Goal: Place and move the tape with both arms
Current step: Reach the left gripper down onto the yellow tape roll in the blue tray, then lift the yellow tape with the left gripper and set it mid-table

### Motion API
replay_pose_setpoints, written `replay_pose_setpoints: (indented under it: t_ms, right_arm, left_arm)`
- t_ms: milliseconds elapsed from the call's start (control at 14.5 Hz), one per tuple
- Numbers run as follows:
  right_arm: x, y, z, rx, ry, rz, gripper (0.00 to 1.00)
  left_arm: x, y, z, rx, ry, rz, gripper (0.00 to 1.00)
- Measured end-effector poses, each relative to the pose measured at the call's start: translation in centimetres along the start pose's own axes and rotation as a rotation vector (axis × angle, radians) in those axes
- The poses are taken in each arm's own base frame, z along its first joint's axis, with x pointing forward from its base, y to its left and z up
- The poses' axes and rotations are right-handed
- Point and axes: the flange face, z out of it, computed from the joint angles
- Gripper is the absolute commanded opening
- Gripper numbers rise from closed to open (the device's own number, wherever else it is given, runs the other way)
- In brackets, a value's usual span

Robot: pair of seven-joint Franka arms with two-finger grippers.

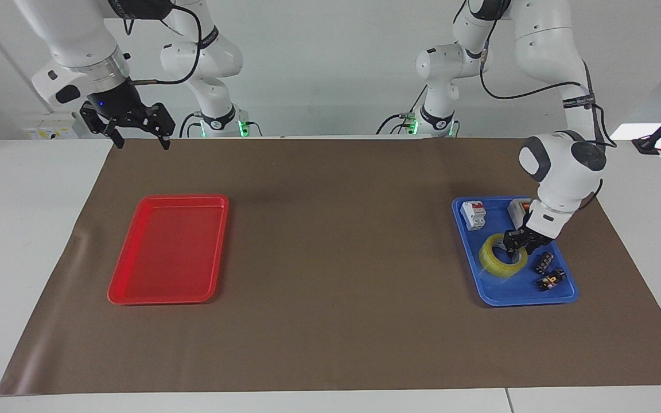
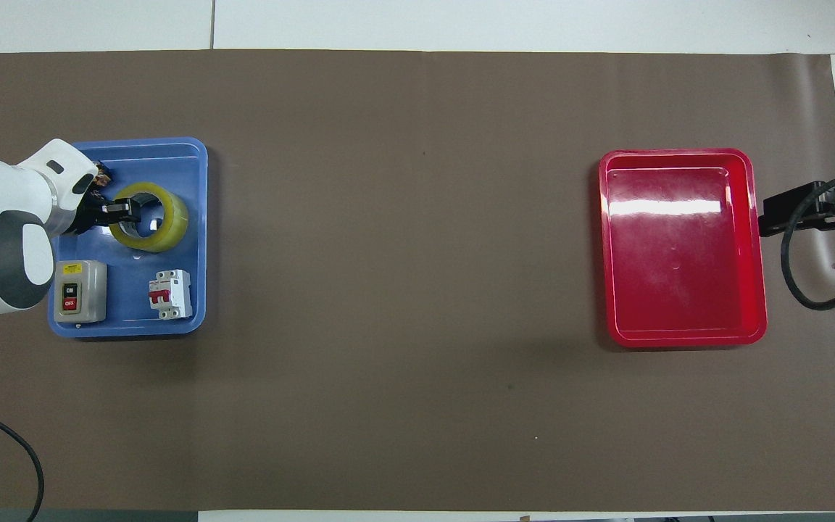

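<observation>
The tape (image 1: 500,263), a thick yellow translucent roll, lies flat in the blue tray (image 1: 497,297) at the left arm's end of the table; it also shows in the overhead view (image 2: 169,217). My left gripper (image 1: 518,245) is down at the roll, open, with its fingers astride the roll's wall on the side toward the left arm's end; it also shows from above (image 2: 122,210). My right gripper (image 1: 139,140) is open and empty, up in the air over the brown mat's edge by the right arm's base, where it waits.
The blue tray (image 2: 200,217) also holds a grey switch box (image 2: 79,290), a white and red circuit breaker (image 2: 169,293) and small black parts (image 1: 548,272) beside the roll. An empty red tray (image 1: 164,246) lies at the right arm's end.
</observation>
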Motion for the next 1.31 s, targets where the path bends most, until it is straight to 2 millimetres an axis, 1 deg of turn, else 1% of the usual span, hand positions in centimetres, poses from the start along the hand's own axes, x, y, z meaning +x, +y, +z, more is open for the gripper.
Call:
replay_pose_setpoints:
  t_ms: [138,276,345,483,552,621,690,759,897,1034,1103,1241,1310]
  right_arm:
    - [0.0,0.0,0.0,0.0,0.0,0.0,1.0]
    - [0.0,0.0,0.0,0.0,0.0,0.0,1.0]
    - [-0.1,0.0,0.0,0.0,0.0,0.001,1.0]
    - [-0.2,0.0,0.0,0.0,0.0,0.001,1.0]
    - [-0.2,0.1,0.0,0.0,0.0,0.001,1.0]
    - [-0.2,0.1,0.0,0.0,0.0,0.001,1.0]
    - [-0.2,0.1,-0.1,0.0,0.0,0.001,1.0]
    - [-0.3,0.1,-0.1,0.0,0.0,0.001,1.0]
    - [-0.2,0.1,0.0,0.0,0.0,0.002,1.0]
    - [-0.2,0.2,0.0,0.0,0.0,0.003,1.0]
    - [-0.2,0.2,0.0,0.0,0.0,0.004,1.0]
    - [-0.2,0.2,0.0,0.0,0.0,0.004,1.0]
    - [-0.2,0.2,0.0,0.0,0.0,0.004,1.0]
  left_arm:
    - [0.0,-0.1,0.1,0.0,-0.002,0.0,0.0]
    - [0.1,-0.1,-0.4,0.0,0.004,0.001,0.0]
    - [0.4,0.0,-1.2,0.001,0.007,0.001,0.0]
    - [1.0,0.3,-4.2,0.0,-0.004,0.002,0.0]
    - [1.1,0.8,-6.0,0.0,-0.007,-0.006,0.0]
    - [1.0,2.1,-7.3,-0.002,-0.009,-0.023,0.0]
    - [0.7,4.3,-8.0,-0.005,-0.014,-0.045,0.0]
    - [0.3,7.1,-8.2,-0.01,-0.019,-0.067,0.0]
    - [-1.1,14.0,-7.7,-0.016,-0.034,-0.092,0.0]
    - [-3.1,20.7,-7.1,0.011,-0.036,-0.112,0.0]
    - [-4.2,23.7,-6.9,0.022,-0.031,-0.129,0.0]
    - [-6.4,29.0,-6.5,0.02,-0.026,-0.149,0.0]
    - [-7.5,31.3,-6.4,0.015,-0.025,-0.149,0.0]
